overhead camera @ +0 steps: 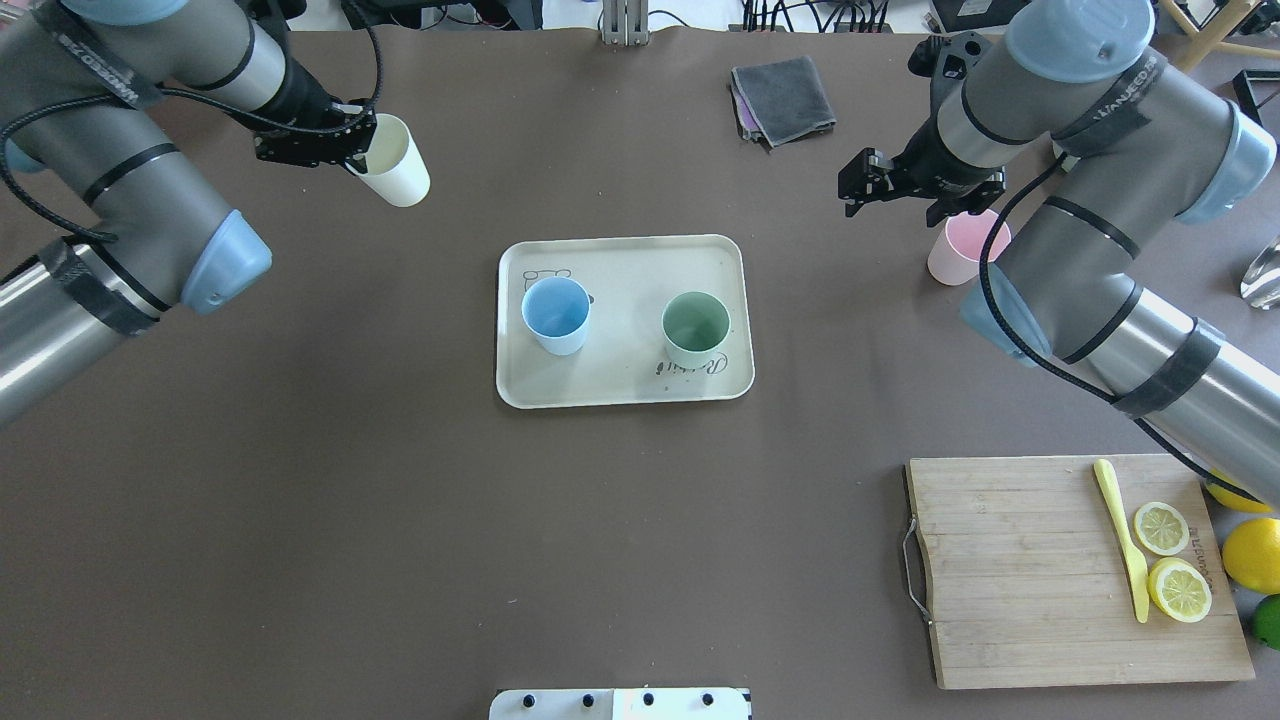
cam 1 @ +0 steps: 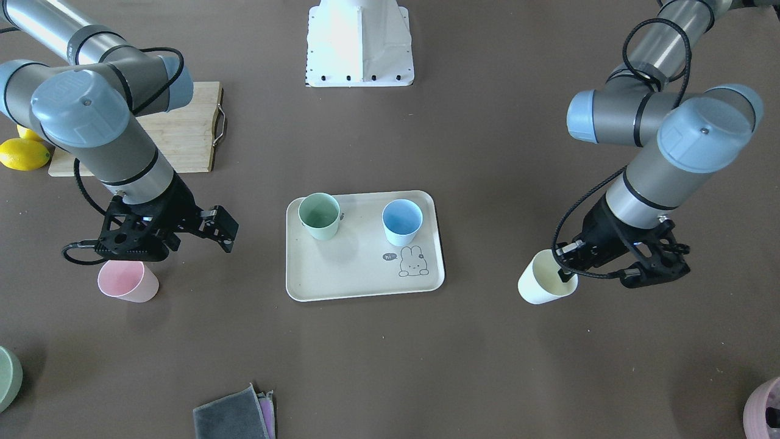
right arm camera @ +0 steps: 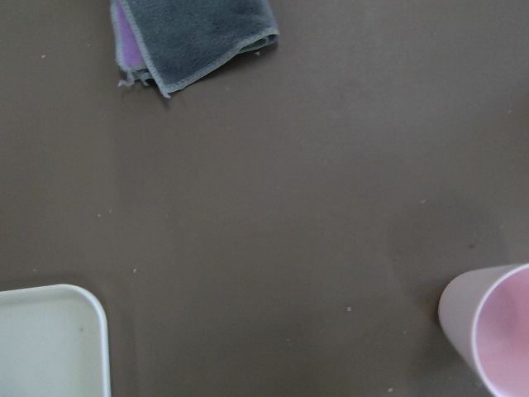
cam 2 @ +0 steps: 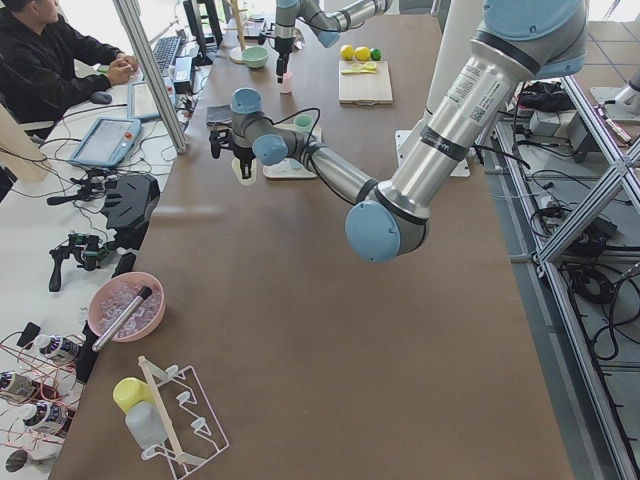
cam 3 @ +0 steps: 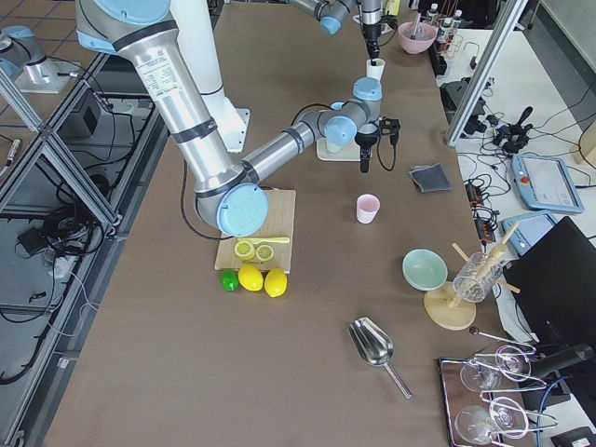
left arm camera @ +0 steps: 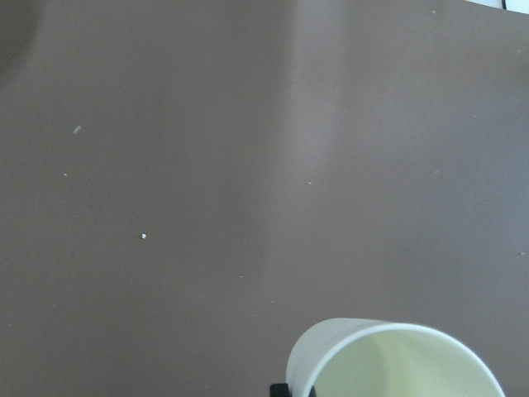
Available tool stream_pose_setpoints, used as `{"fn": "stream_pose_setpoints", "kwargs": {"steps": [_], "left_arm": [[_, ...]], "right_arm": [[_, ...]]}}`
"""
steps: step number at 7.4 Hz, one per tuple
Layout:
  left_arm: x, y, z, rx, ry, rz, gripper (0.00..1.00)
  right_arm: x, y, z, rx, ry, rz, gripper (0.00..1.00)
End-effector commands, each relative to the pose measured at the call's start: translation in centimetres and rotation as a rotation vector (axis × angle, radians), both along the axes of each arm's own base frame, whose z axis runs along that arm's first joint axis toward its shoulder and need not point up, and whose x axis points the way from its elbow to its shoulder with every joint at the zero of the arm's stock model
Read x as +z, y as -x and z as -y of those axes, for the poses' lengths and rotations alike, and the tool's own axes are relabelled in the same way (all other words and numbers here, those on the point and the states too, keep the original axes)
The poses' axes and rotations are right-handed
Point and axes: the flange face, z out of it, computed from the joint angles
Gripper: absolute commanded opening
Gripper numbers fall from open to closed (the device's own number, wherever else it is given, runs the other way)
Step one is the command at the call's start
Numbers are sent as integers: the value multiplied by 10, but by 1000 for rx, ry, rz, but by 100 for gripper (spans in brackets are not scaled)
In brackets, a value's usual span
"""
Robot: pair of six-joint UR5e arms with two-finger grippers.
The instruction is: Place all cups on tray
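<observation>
Left pincer [overhead camera: 350, 148]: clamped on rim of cream-yellow cup [overhead camera: 395, 172], toward table edge opposite robot, left-end side; lifted.
Right pincer [overhead camera: 900, 195]: jaws apart, empty, to tray side of pink cup [overhead camera: 962, 252], which stands on table toward same edge, right-end side.
Green cup [overhead camera: 695, 322], blue cup [overhead camera: 556, 312]: upright on tray [overhead camera: 620, 398], mid-table.
Hazards: rim grip may slip in transit; incoming cup may knock blue cup; off-centre descent may tip pink cup.

Two cups [overhead camera: 556, 315] on tray [overhead camera: 625, 268]
</observation>
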Motion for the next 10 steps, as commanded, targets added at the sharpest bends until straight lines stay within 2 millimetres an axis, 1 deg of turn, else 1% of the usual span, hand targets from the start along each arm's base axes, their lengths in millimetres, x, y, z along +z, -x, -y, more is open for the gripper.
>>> {"fn": "stream_pose_setpoints", "kwargs": {"steps": [1, 2, 3, 4, 5, 6, 7, 8, 9, 10], "left_arm": [[-37, -72, -21, -16, 19, -8, 0], [-35, -105, -43, -16, -12, 25, 0], [-41, -120, -55, -13, -7, 18, 0], [-51, -141, -70, -7, 2, 7, 0], [-60, -166, -90, 1, -23, 12, 0], [-71, -180, -100, -18, -20, 5, 0], [-73, -185, -103, -20, -20, 5, 0], [-69, -186, -100, -24, -16, 14, 0], [-67, -186, -93, -49, -31, 32, 0], [-65, -174, -79, -69, -35, 37, 0]], "right_arm": [[46, -47, 24, -47, -31, -42, 100], [64, -69, 25, -69, -30, -37, 100], [81, -87, 26, -83, -43, -53, 100], [86, -97, 28, -81, -47, -58, 100], [94, -102, 26, -80, -41, -64, 100], [101, -106, 27, -92, -50, -74, 100], [113, -108, 28, -95, -39, -82, 100], [117, -109, 26, -95, -32, -86, 100], [122, -110, 24, -94, -27, -88, 100], [122, -110, 24, -93, -26, -88, 100]]}}
